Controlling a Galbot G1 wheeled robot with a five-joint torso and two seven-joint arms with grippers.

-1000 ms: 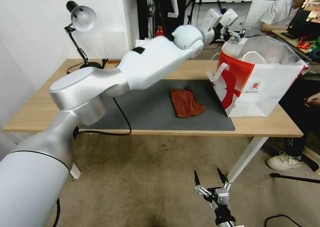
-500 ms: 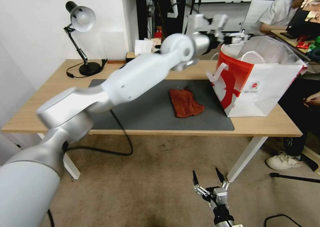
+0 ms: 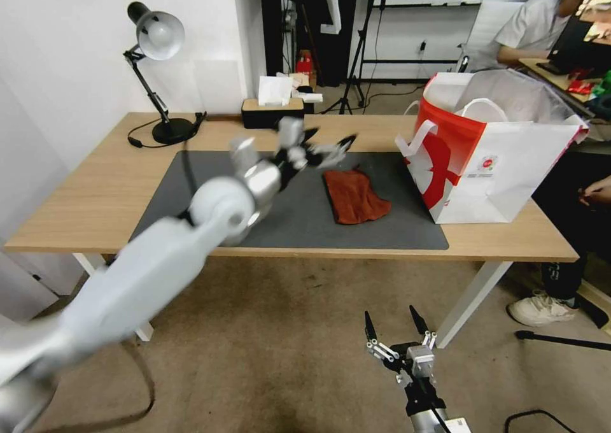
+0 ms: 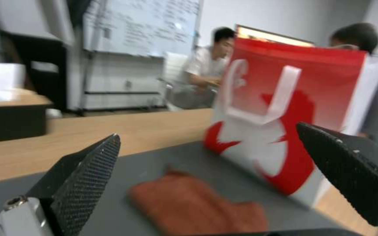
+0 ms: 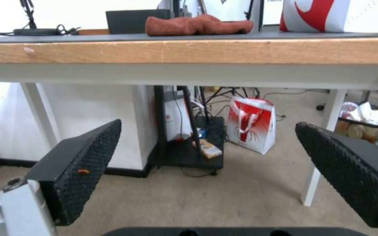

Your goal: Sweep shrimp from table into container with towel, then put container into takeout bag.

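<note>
Change: a second ago the left gripper (image 3: pixel 326 148) was up at the mouth of the takeout bag (image 3: pixel 503 178); now it has swung back and down and hangs over the grey mat (image 3: pixel 191 191), just beside the towel's 10 o'clock corner, blurred with speed
Left jaws: wide apart and empty, as the left wrist view shows, with the towel (image 4: pixel 198 206) and the bag (image 4: pixel 294 108) seen between them
Meaning: my reading is that the container has gone into the bag and the arm is pulling away; no bowl and no shrimp lie on the mat, so the task looks finished or nearly so
Towel: the towel (image 3: pixel 354 195) lies rumpled and flat near the mat's middle, untouched, at about 9 o'clock from the bag
Bag: stands upright at the mat's 3 o'clock end, mouth open, foil lining showing, handles hanging free; what sits inside cannot be told
Right gripper: the right gripper (image 3: pixel 398 334) is parked below the surface (image 3: pixel 89 197) at 6 o'clock, jaws wide and empty, looking under the front edge (image 5: pixel 189 50)
Open room: the mat from 9 o'clock to the towel is bare, giving the left arm free way to draw back
Edges: the lamp (image 3: pixel 156 35) stands at 11 o'clock near the back edge, and a black box (image 3: pixel 272 113) at 12 o'clock, both well apart from the gripper; the bag's base reaches close to the front edge at 4 o'clock
</note>
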